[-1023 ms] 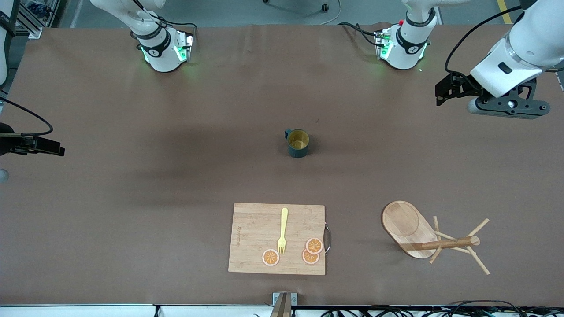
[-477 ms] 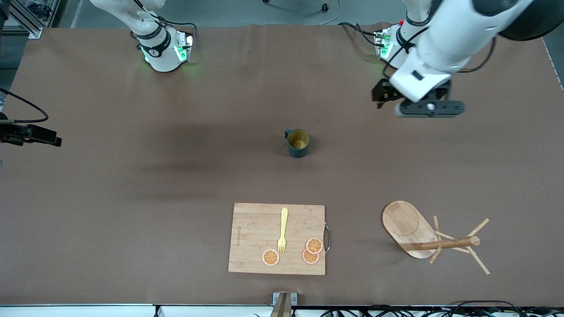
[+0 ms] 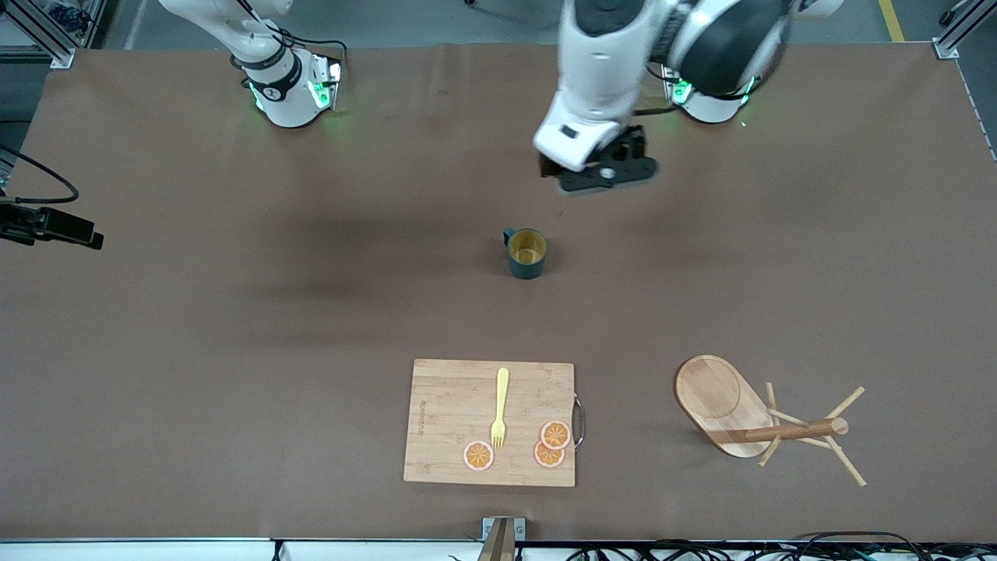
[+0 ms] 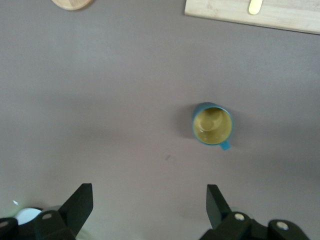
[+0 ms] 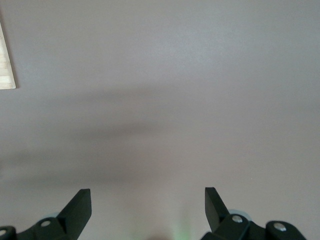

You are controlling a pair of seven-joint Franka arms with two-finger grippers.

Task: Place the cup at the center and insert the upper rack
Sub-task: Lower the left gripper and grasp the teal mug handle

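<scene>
The dark teal cup point(image 3: 526, 253) stands upright at the middle of the table, its yellow inside showing; it also shows in the left wrist view point(image 4: 213, 124). The bamboo upper rack point(image 3: 748, 421) stands upright near the front camera, toward the left arm's end, pegs splayed; a bit of its base shows in the left wrist view point(image 4: 72, 4). My left gripper point(image 3: 600, 175) point(image 4: 149, 192) is open and empty over bare table between the cup and the left arm's base. My right gripper point(image 5: 148, 197) is open and empty over bare table at the right arm's end point(image 3: 47, 226).
A rectangular cutting board point(image 3: 489, 423) lies near the front camera, in line with the cup, bearing a yellow fork point(image 3: 500, 407) and three orange slices point(image 3: 549, 446). Its edge shows in the left wrist view point(image 4: 225, 14) and a corner in the right wrist view point(image 5: 5, 60).
My left arm has swung from the left arm's end of the table toward the middle and now hangs close to the cup. My right gripper has shifted slightly at the table's edge.
</scene>
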